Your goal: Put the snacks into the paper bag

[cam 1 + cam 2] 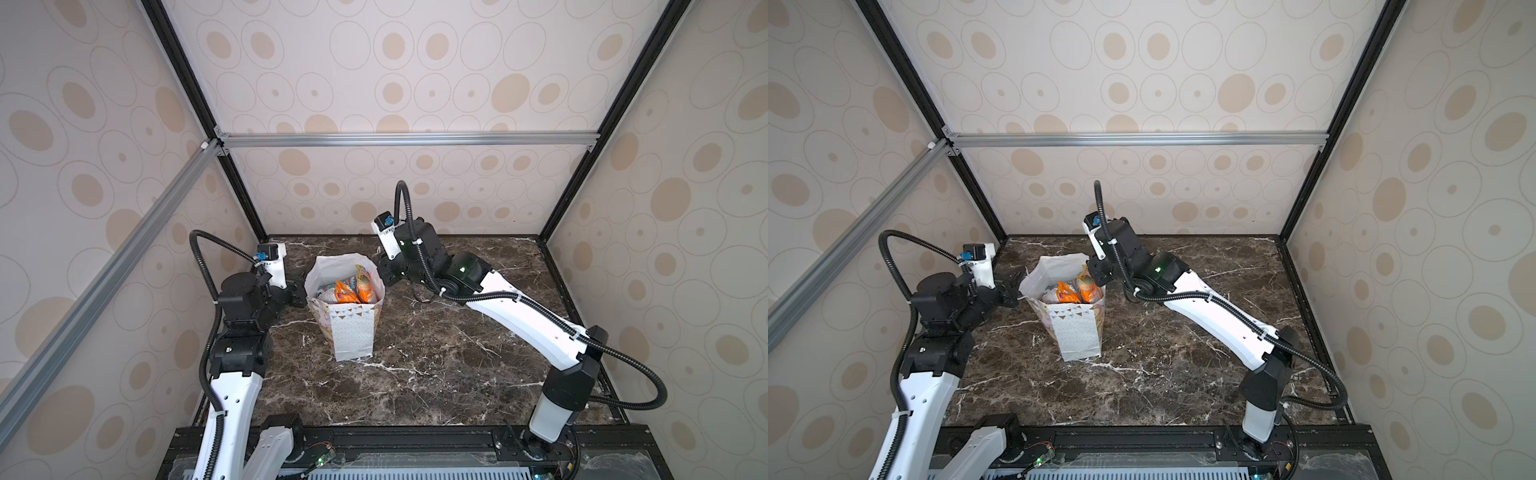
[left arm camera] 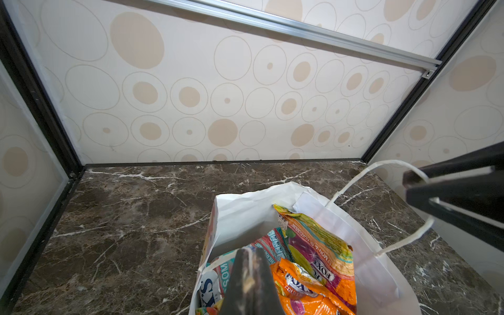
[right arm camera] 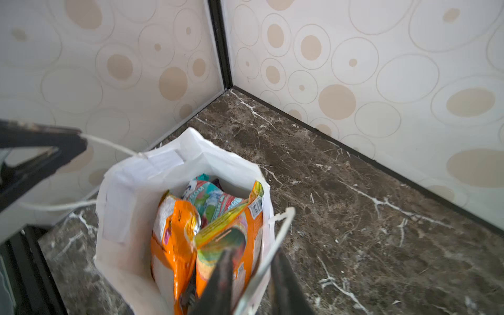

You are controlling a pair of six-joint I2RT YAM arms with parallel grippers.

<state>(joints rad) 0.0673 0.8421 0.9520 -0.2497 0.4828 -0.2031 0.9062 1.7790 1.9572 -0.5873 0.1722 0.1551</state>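
Observation:
The white paper bag (image 1: pixel 351 332) (image 1: pixel 1077 332) stands upright left of the table's middle, its mouth held wide. Several snacks (image 1: pixel 353 289) (image 2: pixel 313 259) (image 3: pixel 177 231) stand packed inside: orange, yellow-green and teal pouches. My left gripper (image 1: pixel 303 291) (image 2: pixel 249 253) is at the bag's left rim, shut on the left cord handle (image 3: pixel 114 146), which is pulled taut. My right gripper (image 1: pixel 1094 276) (image 3: pixel 253 259) is at the right rim, one finger inside the bag and one outside, closing on the right cord handle (image 3: pixel 283 218) (image 2: pixel 381 166).
The bag stands on a dark marble tabletop (image 1: pixel 436 353), enclosed by patterned walls at the back and both sides. A black rail (image 1: pixel 415 440) runs along the front edge. No loose pouches lie on the table.

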